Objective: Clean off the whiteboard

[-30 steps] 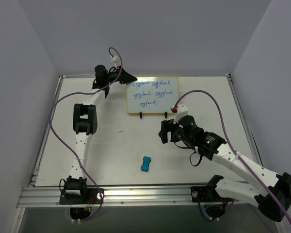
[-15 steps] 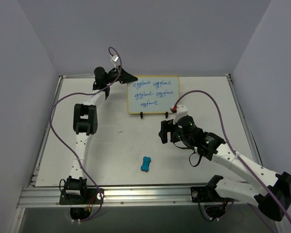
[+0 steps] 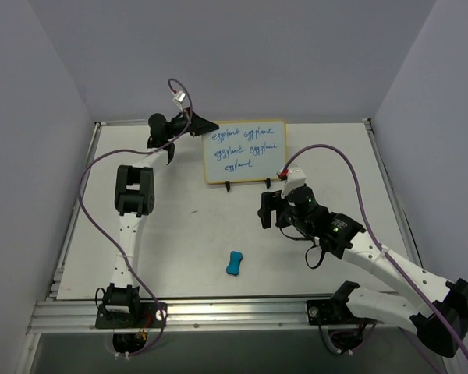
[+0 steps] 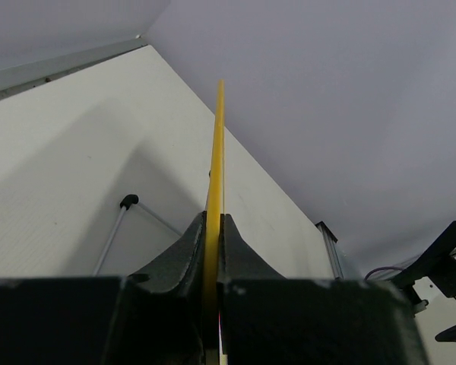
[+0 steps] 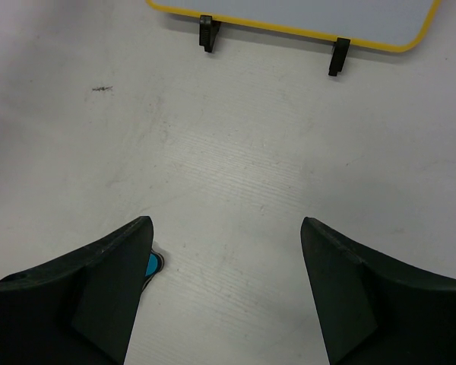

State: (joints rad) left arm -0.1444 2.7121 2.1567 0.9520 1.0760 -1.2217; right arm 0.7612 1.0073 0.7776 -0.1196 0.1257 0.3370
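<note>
The whiteboard (image 3: 245, 151), yellow-framed with blue handwriting, stands on two small black feet at the back of the table. My left gripper (image 3: 205, 125) is shut on its upper left edge; in the left wrist view the yellow frame (image 4: 216, 152) runs edge-on between the jaws. The board's lower edge shows in the right wrist view (image 5: 304, 29). My right gripper (image 3: 264, 210) is open and empty, hovering above the table in front of the board. The blue eraser (image 3: 234, 263) lies on the table nearer the front; a sliver shows beside my right gripper's left finger (image 5: 152, 264).
The white tabletop (image 3: 179, 234) has metal rails on its edges. Purple cables loop from both arms. A small dark mark (image 5: 102, 89) is on the table left of the board's feet. Grey walls enclose the back and sides.
My left gripper and wrist shifted slightly left with the board's top corner. My right gripper barely moved. The eraser has not moved.
</note>
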